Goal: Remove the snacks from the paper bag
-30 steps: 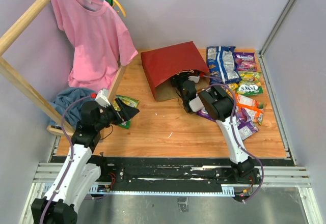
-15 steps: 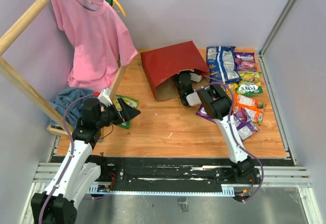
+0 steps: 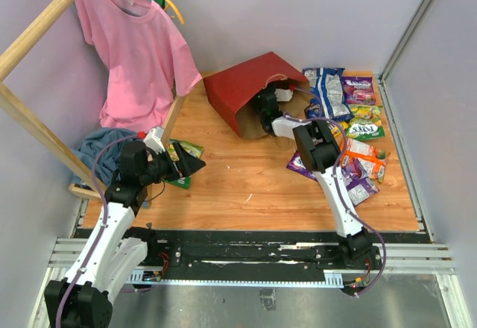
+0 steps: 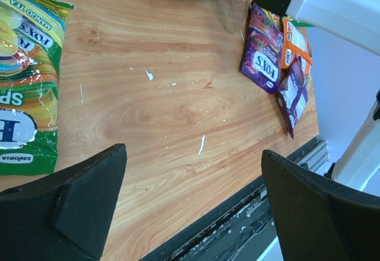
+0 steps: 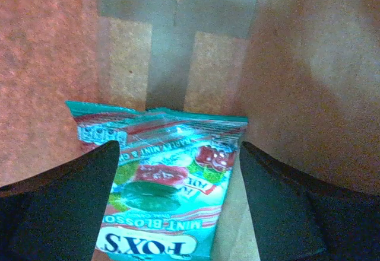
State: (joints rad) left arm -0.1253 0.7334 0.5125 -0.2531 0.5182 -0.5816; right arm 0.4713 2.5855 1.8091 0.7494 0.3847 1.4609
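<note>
Well inside the paper bag, right hand straddles a teal packet.

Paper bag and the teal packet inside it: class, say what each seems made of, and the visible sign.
Paper bag: likely paper, matte red outside, fibrous brown inside with folded seams. Teal packet: probably printed plastic film, judging by its slight sheen.
</note>
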